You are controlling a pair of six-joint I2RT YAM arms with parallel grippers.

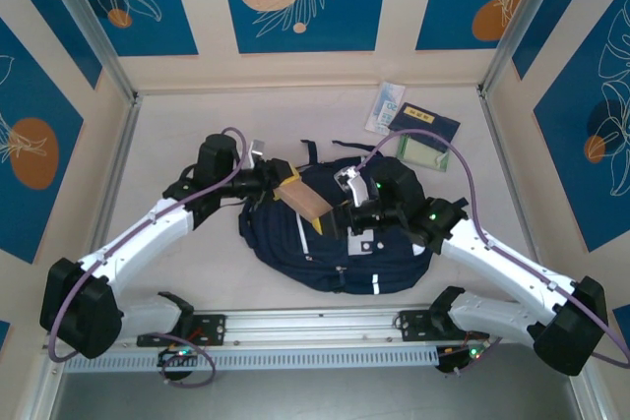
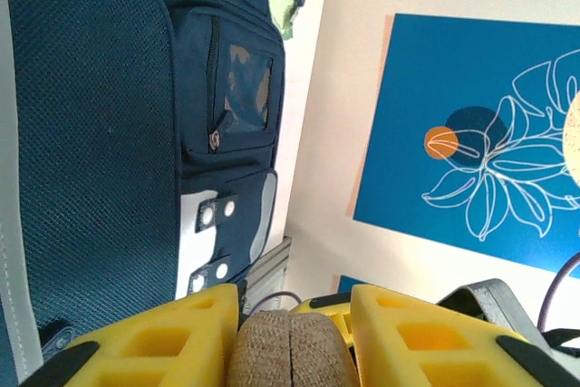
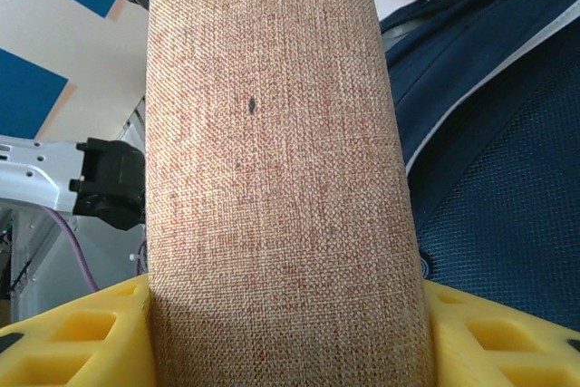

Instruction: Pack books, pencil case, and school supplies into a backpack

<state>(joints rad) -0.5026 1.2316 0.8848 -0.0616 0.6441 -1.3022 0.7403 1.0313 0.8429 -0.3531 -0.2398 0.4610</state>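
The navy backpack [image 1: 325, 255] lies flat in the middle of the table. Above its top end hangs the pencil case [image 1: 305, 200], a tan-pink woven pouch, tilted. My left gripper [image 1: 283, 188] is shut on its upper left end, and my right gripper [image 1: 333, 213] is shut on its lower right end. In the left wrist view the pouch's end [image 2: 290, 351] sits pinched in the left gripper [image 2: 292, 314], with the backpack [image 2: 100, 133] to the left. In the right wrist view the pouch [image 3: 272, 151] runs up from the right gripper [image 3: 281, 324], beside the backpack [image 3: 494, 188].
At the back right lie the white-and-blue packet [image 1: 386, 107] and a navy book with a pale label [image 1: 431, 123], with a pale green flat item [image 1: 425, 152] overlapping it. A metal rail [image 1: 315, 322] runs along the near edge. Patterned walls close in the table.
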